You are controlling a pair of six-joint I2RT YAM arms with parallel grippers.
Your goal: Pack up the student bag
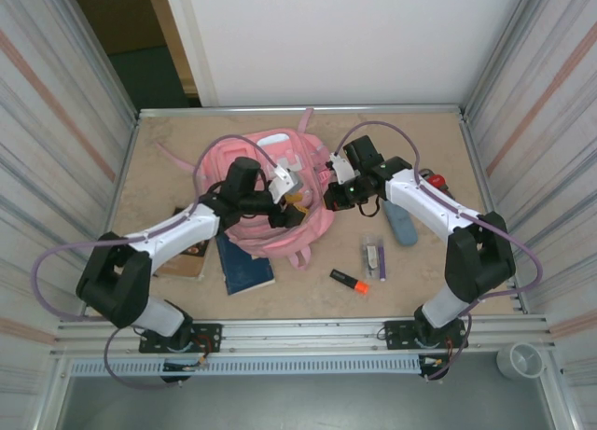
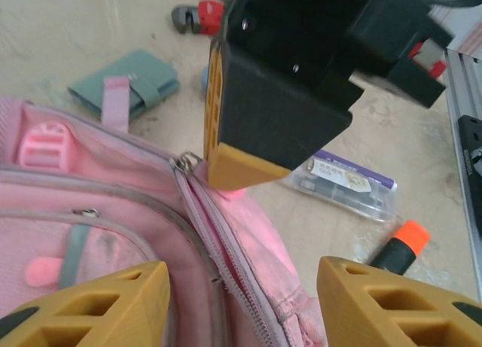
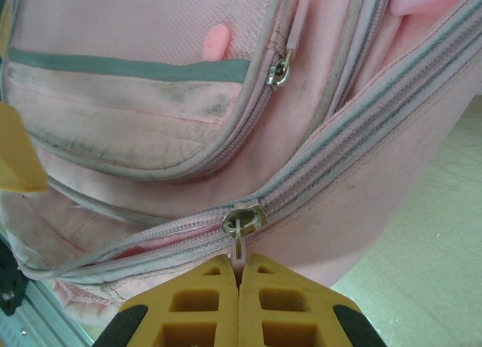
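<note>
We look down on a beige table (image 1: 420, 150) boxed in by ribbed metal walls. The student bag (image 1: 224, 161) lies at the middle of it, towards the far side, front pockets up. The right gripper (image 3: 239, 270) is closed tight, its two yellow fingertips pressed together on the metal zip pull (image 3: 239, 245) of the bag's long side zip. The left gripper (image 2: 241, 294) hangs just above that zip line with its jaws about half apart and nothing between them. The right one's tip sits just ahead of it. On the bare surface to the right lie a teal pouch (image 1: 401, 223), a clear pen case (image 1: 374, 257) and an orange highlighter (image 1: 350, 281). A blue book (image 1: 244, 267) lies by the bag's near edge.
</note>
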